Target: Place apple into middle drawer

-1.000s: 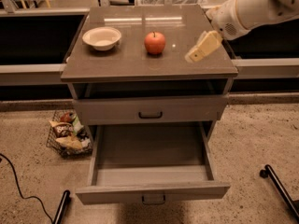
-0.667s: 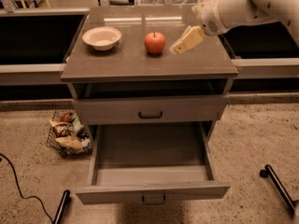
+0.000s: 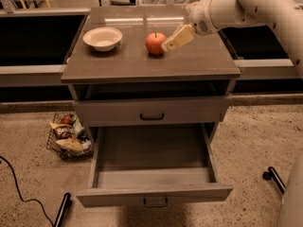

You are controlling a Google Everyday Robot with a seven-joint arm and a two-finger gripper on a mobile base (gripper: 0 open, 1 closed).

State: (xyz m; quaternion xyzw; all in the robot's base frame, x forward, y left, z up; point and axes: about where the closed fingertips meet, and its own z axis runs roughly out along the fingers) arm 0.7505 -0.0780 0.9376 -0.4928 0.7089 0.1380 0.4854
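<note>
As the hand (image 3: 171, 40) has been swung leftward over the table (image 3: 199, 60), it is now held just right of the apple (image 3: 155, 43).
The apple is left on the table, so a grasp is judged next; whether the hand is open or closed cannot be told. The open drawer (image 3: 151, 155) is found well below the apple.

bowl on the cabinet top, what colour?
Cream bowl, clearest in the camera view; gripper sits beside the apple.
</note>
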